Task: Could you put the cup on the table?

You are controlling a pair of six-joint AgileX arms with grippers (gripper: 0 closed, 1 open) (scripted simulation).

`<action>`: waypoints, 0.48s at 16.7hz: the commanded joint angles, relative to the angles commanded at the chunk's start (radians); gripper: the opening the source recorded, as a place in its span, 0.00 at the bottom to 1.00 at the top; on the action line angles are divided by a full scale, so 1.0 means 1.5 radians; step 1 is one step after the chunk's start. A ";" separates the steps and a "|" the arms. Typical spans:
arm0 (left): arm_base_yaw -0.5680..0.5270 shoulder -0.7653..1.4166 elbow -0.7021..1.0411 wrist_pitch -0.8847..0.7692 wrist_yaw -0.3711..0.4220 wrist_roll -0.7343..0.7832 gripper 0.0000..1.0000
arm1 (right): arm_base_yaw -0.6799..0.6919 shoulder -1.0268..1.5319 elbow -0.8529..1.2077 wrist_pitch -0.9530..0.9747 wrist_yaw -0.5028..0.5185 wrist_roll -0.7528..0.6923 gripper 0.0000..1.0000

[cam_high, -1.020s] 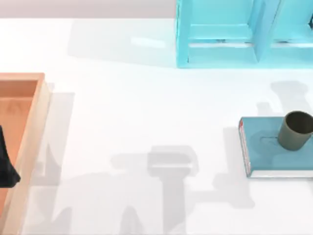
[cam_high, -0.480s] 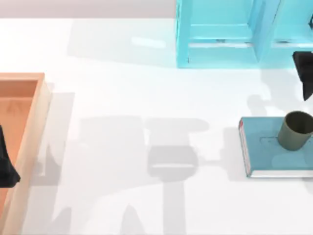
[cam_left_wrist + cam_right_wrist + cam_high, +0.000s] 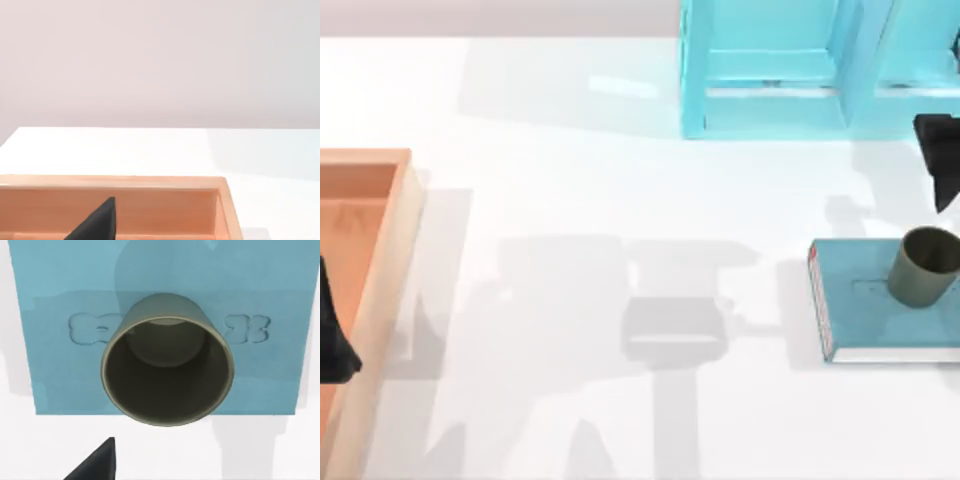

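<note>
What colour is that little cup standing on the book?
The cup is olive-grey with a darker inside, clearest in the right wrist view, upright on the teal book.

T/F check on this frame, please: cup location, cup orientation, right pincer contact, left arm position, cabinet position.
1. The small olive-grey cylindrical cup stands on the teal book. True.
2. The cup lies tipped on its side. False: it is upright, its dark opening facing up.
3. The right pincer grips the cup. False: it is apart from the cup, toward the light-blue cabinet.
4. The left arm's pincer is over the wooden tray at the table's left. True.
5. The cabinet sits by the tray. False: it is at the glossy white table's far edge, right of centre.
</note>
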 joint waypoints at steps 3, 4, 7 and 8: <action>0.000 0.000 0.000 0.000 0.000 0.000 1.00 | 0.002 0.008 -0.077 0.087 0.000 0.002 1.00; 0.000 0.000 0.000 0.000 0.000 0.000 1.00 | 0.003 0.011 -0.108 0.125 0.000 0.003 1.00; 0.000 0.000 0.000 0.000 0.000 0.000 1.00 | 0.005 0.021 -0.184 0.209 0.000 0.005 1.00; 0.000 0.000 0.000 0.000 0.000 0.000 1.00 | 0.005 0.023 -0.198 0.224 0.000 0.006 1.00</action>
